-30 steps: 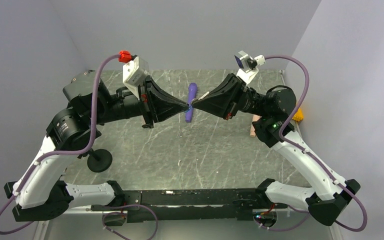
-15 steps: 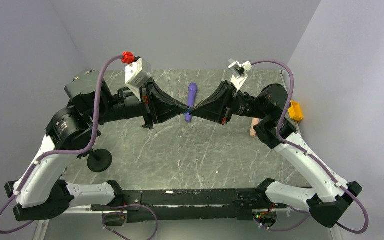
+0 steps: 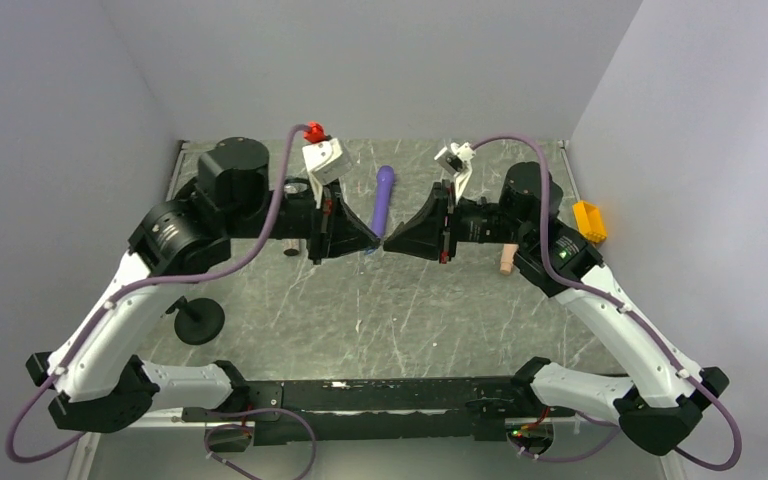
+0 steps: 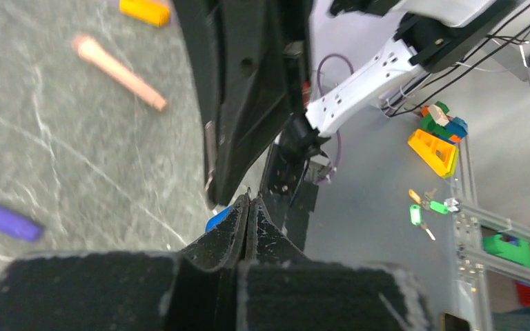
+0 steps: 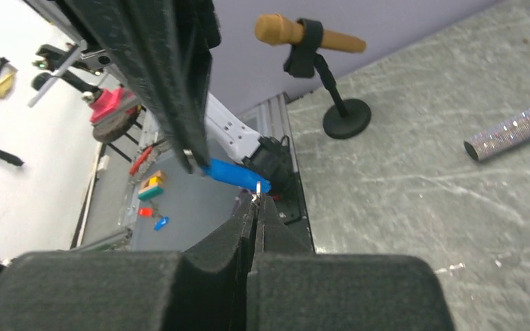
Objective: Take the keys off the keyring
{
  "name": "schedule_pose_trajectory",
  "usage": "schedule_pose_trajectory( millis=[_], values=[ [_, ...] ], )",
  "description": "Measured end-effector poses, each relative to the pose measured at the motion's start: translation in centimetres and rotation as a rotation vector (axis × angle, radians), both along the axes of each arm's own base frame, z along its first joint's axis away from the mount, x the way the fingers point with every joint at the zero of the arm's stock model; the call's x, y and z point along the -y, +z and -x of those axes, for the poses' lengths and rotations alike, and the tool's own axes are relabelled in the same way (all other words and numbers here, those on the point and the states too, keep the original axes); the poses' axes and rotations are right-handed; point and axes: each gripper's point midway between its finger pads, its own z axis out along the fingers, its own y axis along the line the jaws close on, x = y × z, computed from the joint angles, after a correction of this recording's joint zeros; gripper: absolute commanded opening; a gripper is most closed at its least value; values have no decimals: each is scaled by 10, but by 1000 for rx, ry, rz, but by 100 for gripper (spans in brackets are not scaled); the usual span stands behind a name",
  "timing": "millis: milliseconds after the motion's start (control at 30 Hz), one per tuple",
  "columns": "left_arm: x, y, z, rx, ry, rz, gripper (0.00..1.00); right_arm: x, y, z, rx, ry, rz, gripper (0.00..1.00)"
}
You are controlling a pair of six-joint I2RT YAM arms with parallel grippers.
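The table (image 3: 360,320) is a grey-green slab, marbled with thin white veins and faintly glossy. Both grippers are black, matte wedges, their finger faces coarse and granular with a frosted look along the edges; they meet tip to tip above the middle of the table.

The left gripper (image 4: 248,201) has its jaws pressed flat together, only a hairline seam between them; the right gripper (image 5: 256,202) is closed just as tightly.

The keyring (image 5: 233,174) shows as a small oblong tag of smooth bright blue plastic, rounded at the ends, slanting in the air between the two sets of tips; one end touches the left gripper's tip, the other stops just above the right gripper's. A thin grey metal sliver (image 5: 257,187) stands up from the right gripper's seam to that end of the tag, pinched there; whether it is ring or key I cannot tell, and the keys cannot be made out apart from it. Whether the left gripper pinches the tag or only touches it I cannot tell; in the left wrist view the tag peeps out beside its finger, below the tips.

On the table lie a smooth purple wand (image 3: 383,197) with a rounded end, behind the grippers; a peach cylinder (image 3: 506,262) just beside the right arm; a yellow-orange block (image 3: 588,220) at the right edge; a glittering silvery rod (image 5: 514,131); a black stand (image 3: 198,320) with a round base, its clip holding a tan rod (image 5: 276,29).
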Motion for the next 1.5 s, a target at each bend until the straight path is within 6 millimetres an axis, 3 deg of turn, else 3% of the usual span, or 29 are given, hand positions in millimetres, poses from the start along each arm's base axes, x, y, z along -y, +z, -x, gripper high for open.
schedule_pose_trajectory(
  millis=[233, 500, 800, 933, 1233, 1500],
  values=[
    [-5, -86, -40, -290, 104, -167, 0, 6, -51, -10, -82, -79, 137, 0],
    [-13, -170, -56, -535, 219, -318, 0, 8, -109, -21, -205, -129, 278, 0],
    [-37, -254, -80, -672, 441, -453, 0, 8, -128, -26, -262, -154, 330, 0],
    [-48, -281, -93, -703, 531, -495, 0, 11, -128, -27, -266, -178, 331, 0],
    [-62, -322, -121, -744, 657, -592, 0, 12, -126, -27, -263, -188, 329, 0],
    [-71, -332, -130, -740, 706, -628, 2, 12, -128, -28, -268, -189, 335, 0]
  ],
)
